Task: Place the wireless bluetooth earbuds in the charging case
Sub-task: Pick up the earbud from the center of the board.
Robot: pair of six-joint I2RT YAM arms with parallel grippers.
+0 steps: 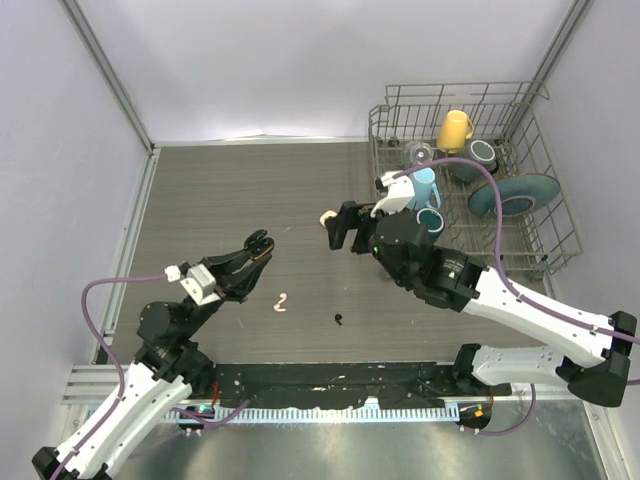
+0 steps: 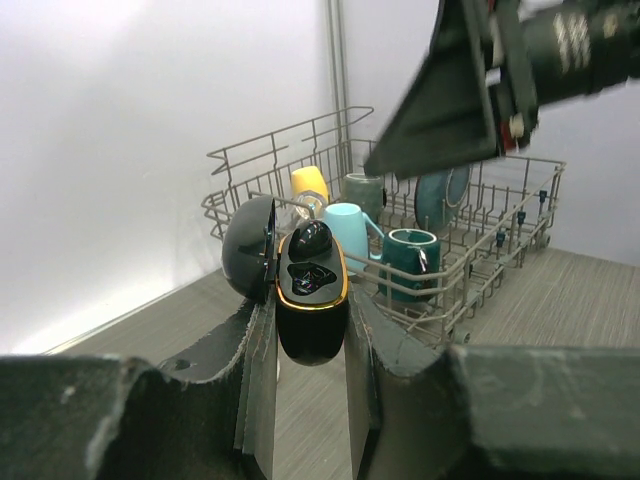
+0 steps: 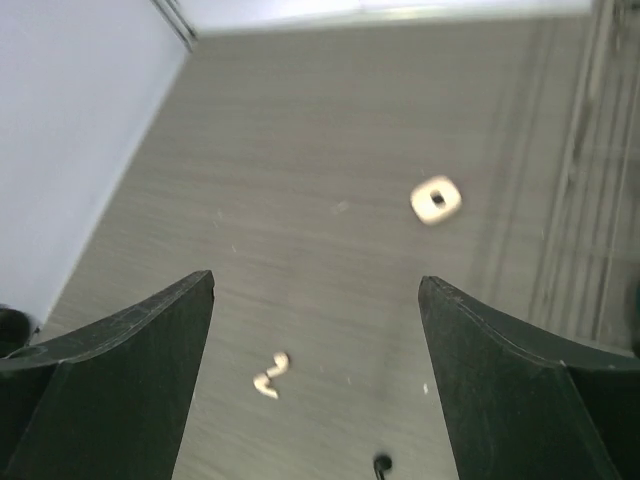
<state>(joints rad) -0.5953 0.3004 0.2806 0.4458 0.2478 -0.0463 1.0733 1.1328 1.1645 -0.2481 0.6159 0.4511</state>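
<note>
My left gripper (image 1: 258,246) is shut on the black charging case (image 1: 263,238), holding it above the table. In the left wrist view the case (image 2: 312,335) sits between the two fingers of the left gripper (image 2: 311,305). Its lid is open, its rim is gold, and one black earbud (image 2: 312,238) sits inside. A second black earbud (image 1: 340,320) (image 3: 382,464) lies on the table. Cream-white earbuds (image 1: 281,302) (image 3: 270,375) lie close together to its left. My right gripper (image 1: 338,227) (image 3: 316,285) hangs open and empty above the table, right of the case.
A small cream block with a dark hole (image 1: 327,218) (image 3: 436,199) lies by the right gripper. At the back right, a wire dish rack (image 1: 450,86) (image 2: 300,140) holds a yellow cup (image 1: 454,128), a light blue mug (image 1: 424,185), a dark green mug (image 1: 432,220) and a teal plate (image 1: 512,193).
</note>
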